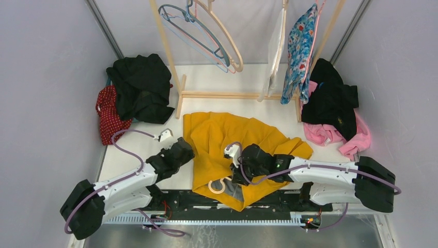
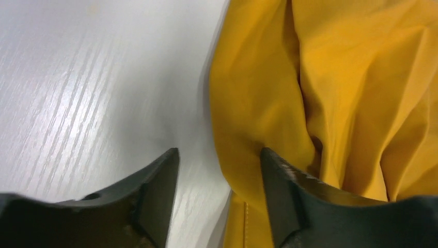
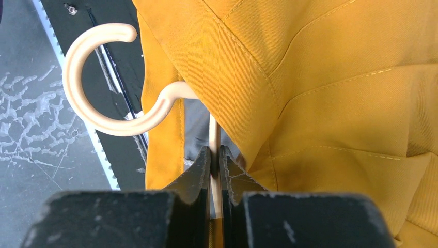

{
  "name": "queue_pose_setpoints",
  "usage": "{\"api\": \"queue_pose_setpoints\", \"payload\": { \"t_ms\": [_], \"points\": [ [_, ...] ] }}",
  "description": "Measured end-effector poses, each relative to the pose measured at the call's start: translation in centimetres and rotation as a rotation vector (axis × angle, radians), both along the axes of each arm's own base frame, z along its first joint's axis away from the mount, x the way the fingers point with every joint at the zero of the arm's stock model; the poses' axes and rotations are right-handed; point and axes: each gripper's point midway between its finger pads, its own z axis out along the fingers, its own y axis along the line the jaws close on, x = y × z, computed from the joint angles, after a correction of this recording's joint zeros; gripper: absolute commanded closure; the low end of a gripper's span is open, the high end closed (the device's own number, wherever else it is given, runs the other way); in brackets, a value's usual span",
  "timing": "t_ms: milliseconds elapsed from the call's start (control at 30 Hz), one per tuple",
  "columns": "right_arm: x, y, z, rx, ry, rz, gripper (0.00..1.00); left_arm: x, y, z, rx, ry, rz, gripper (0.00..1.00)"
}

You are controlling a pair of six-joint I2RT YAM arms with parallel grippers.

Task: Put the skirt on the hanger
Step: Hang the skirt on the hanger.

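Note:
The mustard-yellow skirt (image 1: 227, 142) lies spread on the table centre, its lower part draped over the front edge. A cream hanger (image 1: 219, 185) pokes its hook (image 3: 98, 77) out of the skirt's near end; the rest of it is hidden under the cloth. My right gripper (image 3: 215, 155) is shut on the hanger's thin cream bar, just below the hook. My left gripper (image 2: 219, 157) is open at the skirt's left edge (image 2: 232, 129): one finger over bare table, the other over the yellow fabric, with the cloth's edge between them.
A wooden rack (image 1: 178, 88) at the back carries spare hangers (image 1: 206, 36) and a floral garment (image 1: 299, 51). Black and red clothes (image 1: 134, 88) are piled at the back left, black and pink ones (image 1: 335, 113) at the right. The metal front rail (image 3: 121, 103) lies under the hook.

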Motion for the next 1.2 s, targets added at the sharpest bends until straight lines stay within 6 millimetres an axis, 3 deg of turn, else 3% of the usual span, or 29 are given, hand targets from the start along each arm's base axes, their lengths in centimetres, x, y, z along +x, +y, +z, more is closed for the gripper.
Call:
{"api": "queue_pose_setpoints", "payload": {
  "t_ms": [67, 167, 500, 567, 633, 733, 833, 900, 1067, 1200],
  "points": [
    [-0.1, -0.1, 0.2, 0.006, 0.000, -0.002, 0.99, 0.5, -0.1, -0.3, -0.007, 0.004, 0.005, 0.61],
    [-0.2, -0.3, 0.4, 0.012, 0.000, -0.003, 0.99, 1.4, -0.1, -0.1, -0.019, -0.014, 0.020, 0.75],
    [-0.5, -0.5, 0.2, 0.008, 0.013, 0.001, 0.99, 3.7, 1.1, 0.6, -0.001, -0.043, 0.052, 0.82],
    [-0.5, -0.5, 0.2, 0.008, 0.014, 0.001, 0.99, 4.1, 1.5, 0.8, 0.005, -0.049, 0.058, 0.74],
    [-0.5, -0.5, 0.2, 0.008, 0.013, 0.001, 0.99, 4.3, 1.6, 0.8, 0.007, -0.048, 0.051, 0.55],
    [-0.5, -0.6, 0.1, 0.006, 0.014, 0.001, 0.99, 4.3, 1.3, 0.7, 0.000, -0.040, 0.032, 0.38],
    [-0.5, -0.6, 0.1, 0.005, 0.015, 0.001, 0.99, 4.1, 0.7, 0.7, -0.026, -0.029, 0.005, 0.27],
    [-0.5, -0.6, 0.1, 0.005, 0.015, 0.001, 0.99, 4.1, 0.2, 0.5, -0.047, -0.015, -0.013, 0.27],
    [-0.5, -0.6, 0.1, 0.005, 0.015, 0.001, 0.99, 4.7, -1.0, -0.4, -0.113, 0.008, -0.041, 0.43],
    [-0.5, -0.6, 0.2, 0.005, 0.016, -0.001, 0.99, 5.6, -1.5, -0.8, -0.171, -0.012, -0.042, 0.65]
  ]
}}
